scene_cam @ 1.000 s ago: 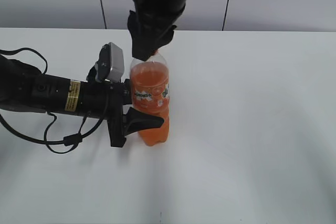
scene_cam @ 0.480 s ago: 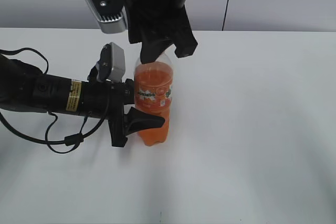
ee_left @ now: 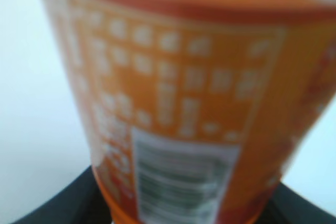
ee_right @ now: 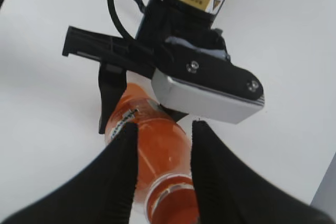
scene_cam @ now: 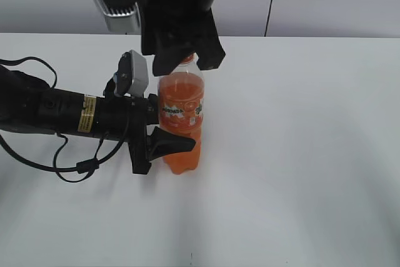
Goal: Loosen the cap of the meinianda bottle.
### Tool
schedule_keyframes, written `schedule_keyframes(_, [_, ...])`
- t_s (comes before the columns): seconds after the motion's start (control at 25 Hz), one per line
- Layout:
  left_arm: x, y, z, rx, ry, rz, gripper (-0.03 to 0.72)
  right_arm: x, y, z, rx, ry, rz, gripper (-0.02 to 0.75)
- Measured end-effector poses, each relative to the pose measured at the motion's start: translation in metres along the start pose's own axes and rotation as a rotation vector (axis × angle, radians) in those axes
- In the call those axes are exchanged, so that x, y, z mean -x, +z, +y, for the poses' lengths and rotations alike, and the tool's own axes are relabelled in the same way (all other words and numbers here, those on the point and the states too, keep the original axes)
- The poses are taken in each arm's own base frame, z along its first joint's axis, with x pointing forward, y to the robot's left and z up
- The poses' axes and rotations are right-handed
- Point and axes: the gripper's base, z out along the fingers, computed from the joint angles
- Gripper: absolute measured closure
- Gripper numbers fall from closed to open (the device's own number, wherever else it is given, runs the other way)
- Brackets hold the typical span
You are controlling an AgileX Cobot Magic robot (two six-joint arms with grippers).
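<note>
the right gripper [scene_cam: 185,60] is seen hanging straight over the bottle [scene_cam: 182,117], its two fingers [ee_right: 121,171] straddling the neck. the jaws are parted to about the width of the neck, and whether the cap [scene_cam: 186,59] is actually pinched cannot be told, since the cap is partly cut off in the wrist view and only an orange sliver is glimpsed from outside.

lower down, the left gripper [scene_cam: 164,145] is clamped around the ridged lower body, below the label, and the bottle is held upright on the white table [scene_cam: 300,154], near its middle.

the bottle looks almost full, so it is judged fairly heavy and its thin plastic wall fairly firm. the smooth body may slip under twist, so the ridges are the sensible hold. the small ribbed cap should be taken by its side.
</note>
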Motion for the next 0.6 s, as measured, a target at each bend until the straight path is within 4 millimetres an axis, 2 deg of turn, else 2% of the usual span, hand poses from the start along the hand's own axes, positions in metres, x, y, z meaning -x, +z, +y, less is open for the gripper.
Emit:
schedule_keyframes(0.16, [0.000,0.000,0.000,0.001,0.000,0.000,0.306,0.006,-0.019,0.002,-0.034,0.052,-0.039,0.477])
schedule_keyframes(0.28, [0.000,0.000,0.000,0.001,-0.002,0.000,0.306,0.009,-0.037,0.005,-0.067,0.195,-0.056,0.477])
schedule_keyframes(0.44, [0.000,0.000,0.000,0.001,-0.003,0.000,0.306,0.011,-0.053,0.008,-0.086,0.618,-0.083,0.477])
schedule_keyframes(0.6, [0.000,0.000,0.000,0.001,-0.003,-0.001,0.306,0.002,-0.057,0.007,-0.145,1.136,-0.030,0.477])
